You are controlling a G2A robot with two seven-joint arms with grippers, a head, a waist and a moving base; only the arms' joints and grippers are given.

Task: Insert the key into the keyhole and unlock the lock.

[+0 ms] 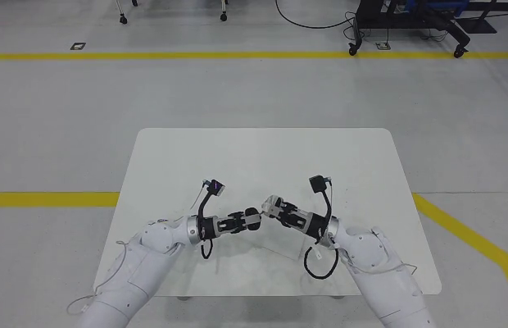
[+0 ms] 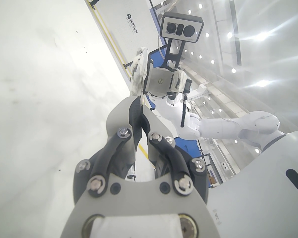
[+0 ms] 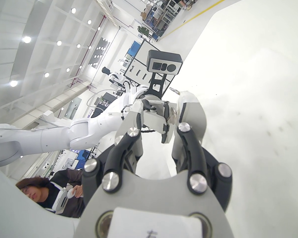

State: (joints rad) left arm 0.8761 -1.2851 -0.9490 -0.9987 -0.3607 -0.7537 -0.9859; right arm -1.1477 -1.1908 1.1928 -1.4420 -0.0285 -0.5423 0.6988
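Table point(image 1: 172, 156) below, both claws meeting above it, nose to nose. R claw point(image 1: 273, 205) is part open around the key's end, fingers twd L claw. L claw point(image 2: 138, 107) is pinched tight on the key point(image 2: 140, 99), blade pointing straight ahead of it, seen edge-on. Crux: the key's end sits between R claw's fingers, by one taped finger, but not clamped yet. Prob. needs R claw to close on the key, then L claw to open and back off.
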